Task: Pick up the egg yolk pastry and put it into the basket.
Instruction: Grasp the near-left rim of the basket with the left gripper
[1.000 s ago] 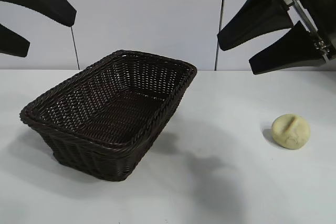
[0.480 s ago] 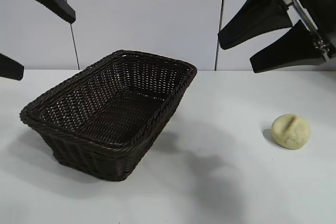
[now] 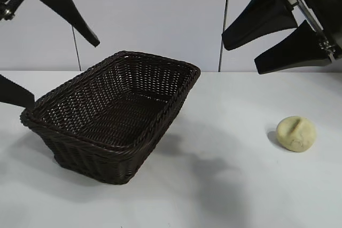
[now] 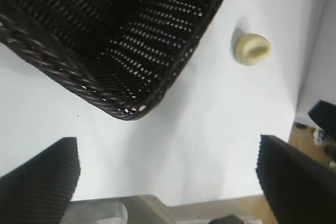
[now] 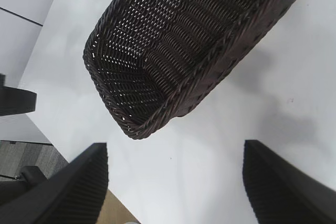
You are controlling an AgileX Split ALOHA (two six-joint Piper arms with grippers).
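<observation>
Since the earlier frame the left gripper [image 3: 37, 62] has spread its two black fingers much wider and moved right, so it is now at the left end of the one large rectangular dark brown woven wicker basket [image 3: 112, 116], holding nothing. The right gripper [image 3: 267, 49] hangs high at the far right, its two fingers also apart and empty. The one small pale yellow-beige rounded egg yolk pastry [image 3: 296, 133] lies on the white table [image 3: 224, 185], well apart to the right of the basket.

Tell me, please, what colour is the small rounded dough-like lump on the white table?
The small rounded dough-like lump is pale yellow-beige; the exterior view shows it best.
</observation>
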